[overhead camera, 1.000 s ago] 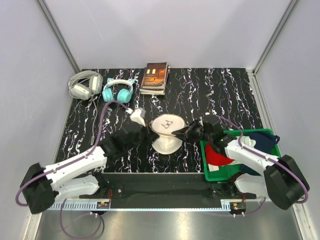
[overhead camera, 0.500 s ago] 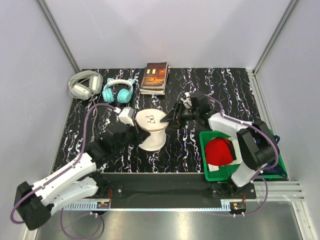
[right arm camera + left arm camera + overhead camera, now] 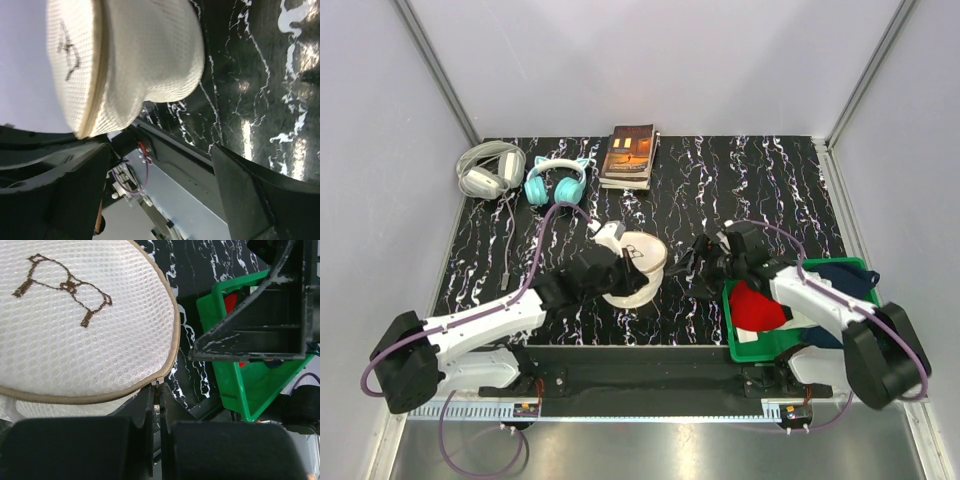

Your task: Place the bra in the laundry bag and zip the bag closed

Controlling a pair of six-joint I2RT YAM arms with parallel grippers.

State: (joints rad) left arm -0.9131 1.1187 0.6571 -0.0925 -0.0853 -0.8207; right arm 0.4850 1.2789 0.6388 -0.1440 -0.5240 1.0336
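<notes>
1. Top external view: a black table [image 3: 760,180] veined in white is seen, shut in by pale grey walls, with metal posts at the far corners.
2. Along the far edge, white-grey headphones [image 3: 488,168], teal cat-ear headphones [image 3: 556,183] and a stack of books [image 3: 630,155] are lined up, well apart from both grippers.
3. At the near right a green bin [image 3: 760,353] is set, with a red cloth [image 3: 755,308] and a dark blue cloth [image 3: 845,280] lying in it.
4. The bag [image 3: 642,262] is found near the middle of the table, between the two grippers and left of the bin.
5. It is shown as round, cream-white mesh: two domed halves joined by a tan zip band, with a small dark line drawing on the flat face, which is tilted.
6. In both wrist views the zip band is seen closed along the stretch on show. The bra cannot be made out through the mesh.
7. The left gripper [image 3: 618,264] is clenched on the bag's rim at the zip, its fingers [image 3: 150,405] pressed together with a small metal tab caught between them.
8. The right gripper [image 3: 692,265] is spread wide and nothing is held. It is placed just right of the bag, apart from it, and from its own wrist view the bag [image 3: 145,60] is framed beyond the open fingers [image 3: 240,190].
</notes>
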